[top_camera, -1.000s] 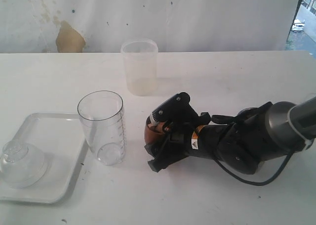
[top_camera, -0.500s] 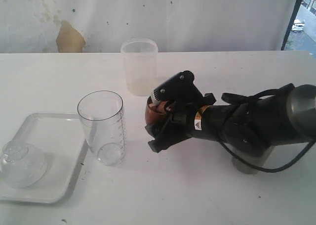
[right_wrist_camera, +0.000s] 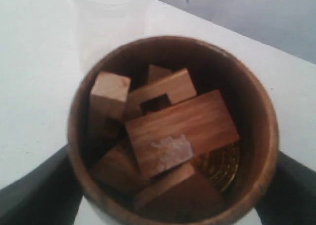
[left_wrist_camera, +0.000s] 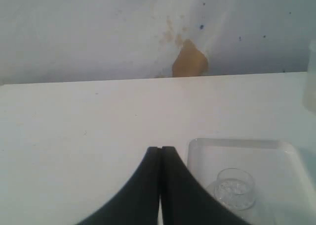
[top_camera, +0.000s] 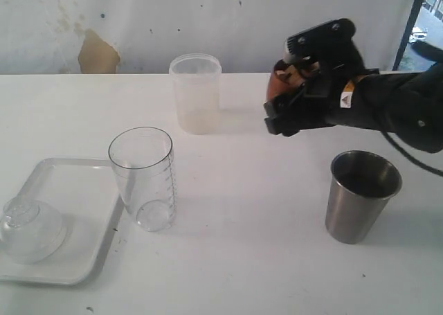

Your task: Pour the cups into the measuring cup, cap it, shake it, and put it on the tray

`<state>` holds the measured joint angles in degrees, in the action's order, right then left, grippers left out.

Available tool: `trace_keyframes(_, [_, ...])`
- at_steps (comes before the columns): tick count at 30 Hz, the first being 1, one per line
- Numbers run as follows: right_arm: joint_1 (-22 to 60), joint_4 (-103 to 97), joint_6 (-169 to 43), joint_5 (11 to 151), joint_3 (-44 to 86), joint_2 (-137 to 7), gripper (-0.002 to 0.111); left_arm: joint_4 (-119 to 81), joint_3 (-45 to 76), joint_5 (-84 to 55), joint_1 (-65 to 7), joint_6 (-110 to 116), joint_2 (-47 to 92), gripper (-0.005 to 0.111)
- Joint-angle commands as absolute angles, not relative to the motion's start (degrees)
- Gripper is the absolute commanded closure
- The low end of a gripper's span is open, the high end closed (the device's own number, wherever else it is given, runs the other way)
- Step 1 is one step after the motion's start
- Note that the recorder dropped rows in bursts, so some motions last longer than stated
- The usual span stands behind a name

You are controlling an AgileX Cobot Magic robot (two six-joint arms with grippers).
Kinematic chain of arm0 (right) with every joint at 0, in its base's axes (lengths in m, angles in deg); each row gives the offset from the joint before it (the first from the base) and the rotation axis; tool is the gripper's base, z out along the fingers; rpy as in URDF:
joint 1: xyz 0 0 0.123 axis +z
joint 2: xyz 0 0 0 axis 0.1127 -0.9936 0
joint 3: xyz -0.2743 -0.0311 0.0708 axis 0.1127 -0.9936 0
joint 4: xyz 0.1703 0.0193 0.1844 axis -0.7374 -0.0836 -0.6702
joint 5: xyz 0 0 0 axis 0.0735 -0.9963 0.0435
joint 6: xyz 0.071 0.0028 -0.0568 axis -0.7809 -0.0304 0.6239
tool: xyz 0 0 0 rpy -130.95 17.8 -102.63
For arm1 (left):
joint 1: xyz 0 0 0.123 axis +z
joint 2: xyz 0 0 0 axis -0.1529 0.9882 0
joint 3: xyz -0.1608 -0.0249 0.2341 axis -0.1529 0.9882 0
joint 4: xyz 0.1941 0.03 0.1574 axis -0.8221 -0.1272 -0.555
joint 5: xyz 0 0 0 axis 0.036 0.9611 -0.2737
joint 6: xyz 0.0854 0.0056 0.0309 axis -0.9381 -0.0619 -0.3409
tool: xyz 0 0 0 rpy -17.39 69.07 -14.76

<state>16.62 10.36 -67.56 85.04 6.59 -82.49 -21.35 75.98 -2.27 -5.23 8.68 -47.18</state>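
Note:
My right gripper (top_camera: 287, 97) is shut on the brown wooden cup (top_camera: 275, 86), lifted above the table at the back right. In the right wrist view the wooden cup (right_wrist_camera: 173, 126) is upright between the fingers (right_wrist_camera: 34, 195) and holds several wooden blocks. The clear measuring cup (top_camera: 142, 176) stands upright beside the white tray (top_camera: 66, 256). The frosted tumbler (top_camera: 196, 93) stands behind it. The steel cup (top_camera: 361, 194) stands at the front right. My left gripper (left_wrist_camera: 160, 150) is shut and empty, near the tray (left_wrist_camera: 237, 146).
A clear domed lid (top_camera: 29, 228) lies on the tray, also seen as the lid (left_wrist_camera: 234, 188) in the left wrist view. A white wall with a brown patch (top_camera: 97, 52) runs behind the table. The right arm (top_camera: 398, 107) reaches in from the right edge.
My right gripper has lifted the wooden cup off the table and carried it up and to the back right, uncovering the steel cup. The left gripper stays still.

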Motion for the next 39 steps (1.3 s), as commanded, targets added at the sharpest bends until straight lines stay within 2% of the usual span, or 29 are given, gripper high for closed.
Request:
trace_keyframes(1, [9.1, 10.0, -68.1, 82.1, 7.2, -80.0, 0.108, -21.0, 76.1, -2.5, -5.5, 8.7, -47.4, 0.107])
trace_keyframes(9, [-3.8, 8.9, -67.6, 82.0, 7.1, -79.8, 0.108, -21.0, 76.1, -2.5, -5.5, 8.7, -47.4, 0.107])
trace_keyframes(16, [-11.7, 8.9, -67.6, 85.3, 7.1, -84.6, 0.108, -21.0, 76.1, -2.5, -5.5, 8.7, -47.4, 0.107])
trace_keyframes(24, [-15.7, 9.1, -66.4, 101.8, 7.1, -100.0, 0.108, -21.0, 76.1, -2.5, -5.5, 8.7, -47.4, 0.107])
trace_keyframes(30, [-16.2, 11.1, -66.5, 109.3, 7.3, -108.7, 0.108, -21.0, 76.1, -2.5, -5.5, 8.7, -47.4, 0.107])
trace_keyframes(39, [-16.2, 11.8, -66.5, 105.0, 10.5, -112.9, 0.108, -21.0, 76.1, -2.5, -5.5, 8.7, -47.4, 0.107])
